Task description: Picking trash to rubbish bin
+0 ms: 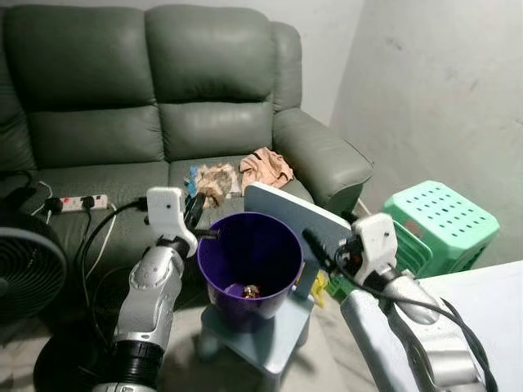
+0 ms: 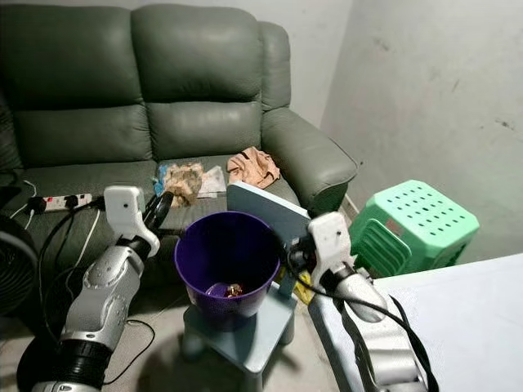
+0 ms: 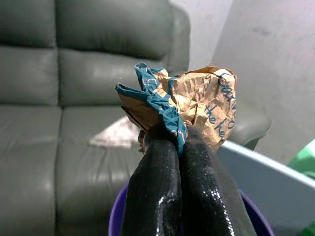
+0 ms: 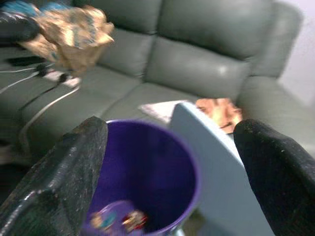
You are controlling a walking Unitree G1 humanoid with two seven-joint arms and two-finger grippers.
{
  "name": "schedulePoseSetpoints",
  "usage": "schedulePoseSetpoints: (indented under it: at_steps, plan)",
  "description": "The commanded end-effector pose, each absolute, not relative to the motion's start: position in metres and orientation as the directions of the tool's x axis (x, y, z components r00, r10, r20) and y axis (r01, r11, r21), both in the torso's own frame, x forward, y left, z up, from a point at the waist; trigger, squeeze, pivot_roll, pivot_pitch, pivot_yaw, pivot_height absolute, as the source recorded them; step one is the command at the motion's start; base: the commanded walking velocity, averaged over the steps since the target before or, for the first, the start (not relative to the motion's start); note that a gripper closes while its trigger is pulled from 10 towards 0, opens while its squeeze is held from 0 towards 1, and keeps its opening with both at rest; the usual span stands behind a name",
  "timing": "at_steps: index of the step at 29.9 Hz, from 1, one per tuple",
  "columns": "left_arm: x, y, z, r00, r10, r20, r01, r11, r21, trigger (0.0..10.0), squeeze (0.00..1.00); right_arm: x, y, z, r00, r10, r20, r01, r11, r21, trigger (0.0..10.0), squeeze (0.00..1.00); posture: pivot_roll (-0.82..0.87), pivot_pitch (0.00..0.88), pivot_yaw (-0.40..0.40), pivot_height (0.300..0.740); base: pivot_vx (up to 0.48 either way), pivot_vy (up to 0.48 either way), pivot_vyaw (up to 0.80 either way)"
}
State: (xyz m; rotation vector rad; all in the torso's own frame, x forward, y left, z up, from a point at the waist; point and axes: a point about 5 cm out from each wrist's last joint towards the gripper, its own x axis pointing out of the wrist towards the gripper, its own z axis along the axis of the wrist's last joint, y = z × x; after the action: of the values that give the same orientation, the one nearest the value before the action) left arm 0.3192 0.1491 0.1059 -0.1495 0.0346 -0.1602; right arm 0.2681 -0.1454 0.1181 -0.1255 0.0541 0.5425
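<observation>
My left gripper (image 1: pixel 194 209) is shut on a crumpled brown and blue paper wrapper (image 1: pixel 215 183), held just above the left rim of the purple bin (image 1: pixel 282 233). The wrist view shows the wrapper (image 3: pixel 197 98) bunched over the closed black fingertips (image 3: pixel 162 147). The bin stands on a small grey-blue chair (image 1: pixel 278 335), and a few bits of trash (image 1: pixel 248 290) lie at its bottom. My right gripper (image 1: pixel 315 243) is beside the bin's right rim, open with nothing between its fingers (image 4: pixel 74 162).
A grey-green sofa (image 1: pixel 204 122) fills the back, with a peach cloth (image 1: pixel 266 168) and a power strip (image 1: pixel 82 202) on its seat. A black fan (image 1: pixel 29 269) is at the left, a green plastic stool (image 1: pixel 441 220) at the right, and a white tabletop (image 1: pixel 490 302) in the near right corner.
</observation>
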Motion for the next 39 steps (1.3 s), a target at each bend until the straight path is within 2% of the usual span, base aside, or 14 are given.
schedulePoseSetpoints:
  at_steps: [1, 13, 26, 33, 39]
  plan:
    - [0.318, 0.148, 0.103, 0.983, -0.183, -0.025, 0.178, 0.975, -0.130, 10.0, 0.00, 0.265, -0.146, 0.124, 0.837, 0.540, -0.083, -0.547, 0.829, -0.117, 10.0, 0.00, 0.00, 0.000, -0.086, 0.740, 0.000, 0.000, 0.00]
    - [0.317, 0.168, 0.080, 0.969, -0.227, -0.094, 0.215, 0.969, -0.123, 10.0, 0.00, 0.243, -0.153, 0.124, 0.794, 0.590, -0.150, -0.604, 0.794, -0.075, 10.0, 0.00, -0.03, 0.001, -0.115, 0.740, 0.000, 0.000, 0.00]
    - [0.343, 0.166, 0.090, 0.937, -0.334, -0.097, 0.329, 0.942, -0.065, 10.0, 0.00, 0.218, -0.160, 0.135, 0.780, 0.601, -0.176, -0.613, 0.790, -0.023, 10.0, 0.00, -0.08, 0.090, -0.151, 0.740, 0.000, 0.000, 0.00]
    - [0.351, 0.165, 0.094, 0.930, -0.354, -0.100, 0.349, 0.935, -0.068, 10.0, 0.00, 0.212, -0.162, 0.146, 0.801, 0.579, -0.153, -0.586, 0.811, 0.001, 10.0, 0.00, -0.11, 0.121, -0.157, 0.740, 0.000, 0.000, 0.00]
    - [0.360, 0.159, 0.099, 0.927, -0.360, -0.108, 0.353, 0.932, -0.075, 10.0, 0.00, 0.200, -0.162, 0.157, 0.806, 0.572, -0.154, -0.575, 0.818, 0.030, 10.0, 0.00, -0.15, 0.181, -0.168, 0.740, 0.000, 0.000, 0.00]
